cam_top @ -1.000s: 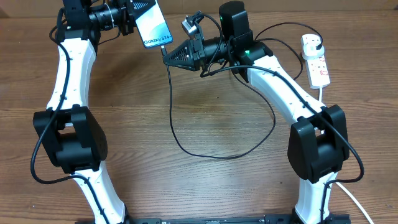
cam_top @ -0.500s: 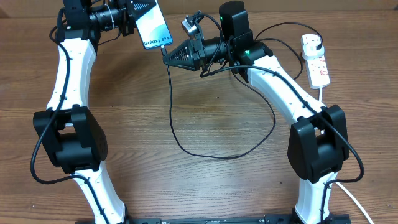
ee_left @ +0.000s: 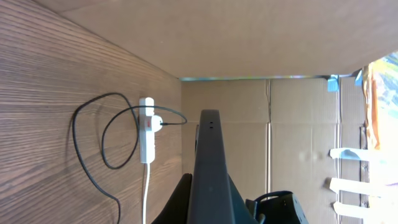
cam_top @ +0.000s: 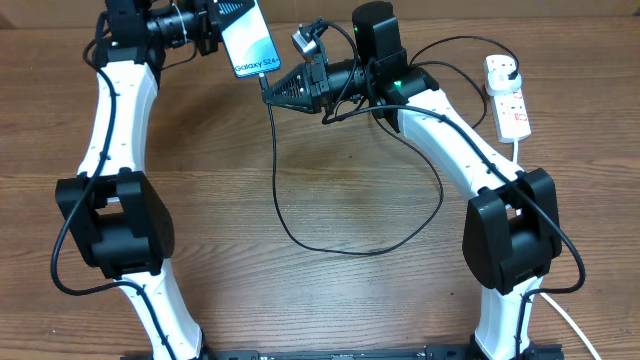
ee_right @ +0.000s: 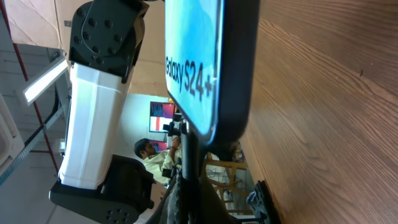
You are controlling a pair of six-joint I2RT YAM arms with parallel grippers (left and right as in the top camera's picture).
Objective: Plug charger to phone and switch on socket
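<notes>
My left gripper [cam_top: 218, 20] is shut on the phone [cam_top: 250, 40], holding it in the air at the table's far left with the "Galaxy" screen facing up. In the left wrist view the phone [ee_left: 210, 162] shows edge-on between the jaws. Just below it, my right gripper [cam_top: 270, 92] is shut on the charger [cam_top: 285, 215] near its connector end. In the right wrist view the charger tip [ee_right: 188, 140] meets the lower edge of the phone [ee_right: 205, 62]; I cannot tell how deep it sits. The socket [cam_top: 508, 95] lies at the far right with a white plug in it.
The black cable loops widely over the middle of the wooden table [cam_top: 350, 300] and runs back to the socket [ee_left: 147, 130]. A thick white cord [cam_top: 575, 325] trails off at the right front. Cardboard walls [ee_left: 261, 124] stand behind the table.
The left gripper has nudged the phone slightly right. The right gripper and the cable have stayed put.
</notes>
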